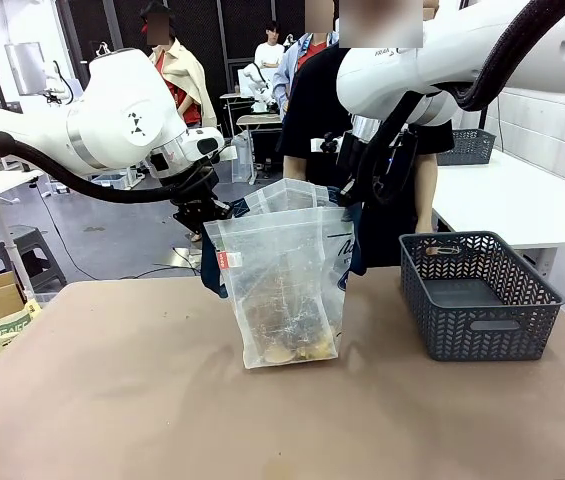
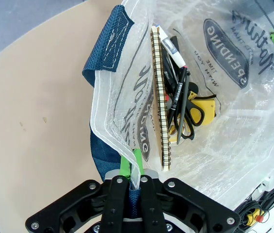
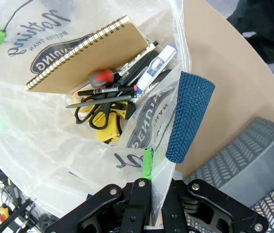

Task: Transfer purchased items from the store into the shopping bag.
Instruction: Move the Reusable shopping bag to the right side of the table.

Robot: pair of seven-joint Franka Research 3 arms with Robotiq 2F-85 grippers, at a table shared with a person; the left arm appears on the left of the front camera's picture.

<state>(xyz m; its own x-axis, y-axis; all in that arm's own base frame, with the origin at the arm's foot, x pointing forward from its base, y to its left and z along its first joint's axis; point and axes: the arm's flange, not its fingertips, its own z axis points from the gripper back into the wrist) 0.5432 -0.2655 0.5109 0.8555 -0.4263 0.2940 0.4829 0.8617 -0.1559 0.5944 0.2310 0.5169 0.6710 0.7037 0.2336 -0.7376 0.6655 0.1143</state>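
Mid-frame in the front view, the shopping bag (image 1: 282,290) hangs open: my left gripper (image 2: 131,170) is clamped on one rim, my right gripper (image 3: 149,167) on the other. The purchased items (image 3: 112,104) lie at its bottom: notebook (image 3: 88,53), scissors (image 3: 97,118), possibly pens (image 3: 105,91).

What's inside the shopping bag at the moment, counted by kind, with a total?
Spiral notebook: 1
Scissors: 1
White tube with blue cap: 1
Red-knobbed item: 1
Black pens: at least 2, tangled together
Total: at least 6 in the shopping bag
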